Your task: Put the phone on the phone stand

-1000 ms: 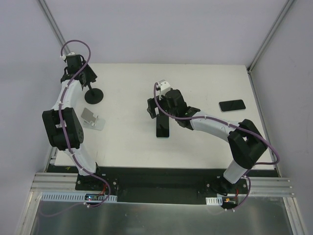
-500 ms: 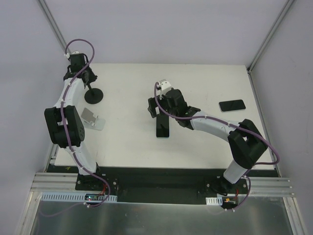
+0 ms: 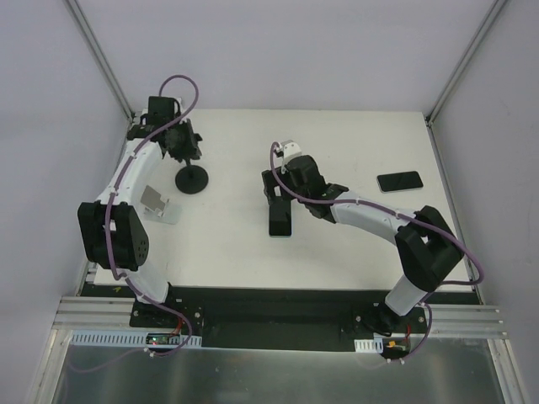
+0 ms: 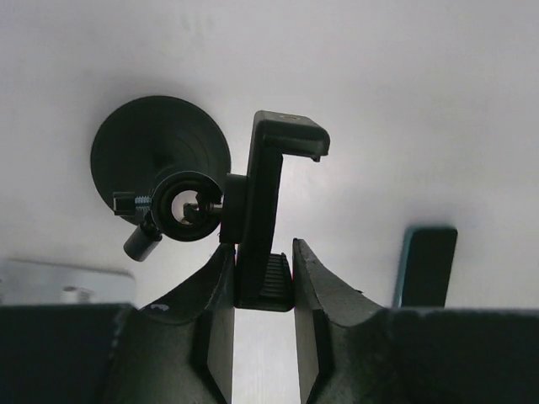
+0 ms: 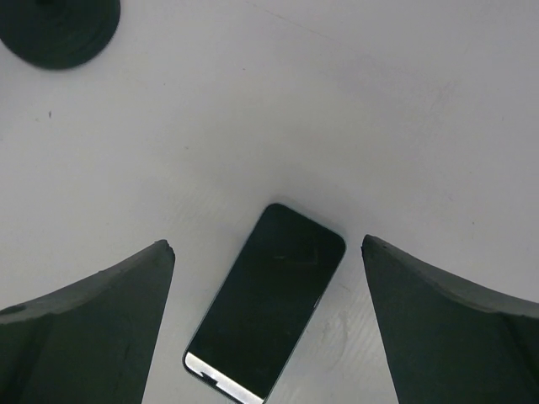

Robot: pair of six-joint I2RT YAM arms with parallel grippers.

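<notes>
The phone stand (image 3: 192,179) stands at the table's back left, a black disc base with a post and a clamp cradle (image 4: 263,210) on top. My left gripper (image 3: 179,145) is shut on that cradle, whose ribbed lower end sits between the fingers (image 4: 262,248). The phone (image 3: 280,219) lies flat, screen up, near the table's middle. My right gripper (image 3: 278,189) hovers just over its far end, wide open and apart from it. In the right wrist view the phone (image 5: 268,311) lies between and below the open gripper (image 5: 268,244).
Another black phone (image 3: 399,181) lies flat at the right of the table. A small silver folding stand (image 3: 156,204) sits at the left, in front of the black stand. The enclosure's wall runs close behind my left arm.
My left gripper closed on the stand's cradle and carried the stand right and toward the table's middle. The right arm shifted only slightly above the phone.
</notes>
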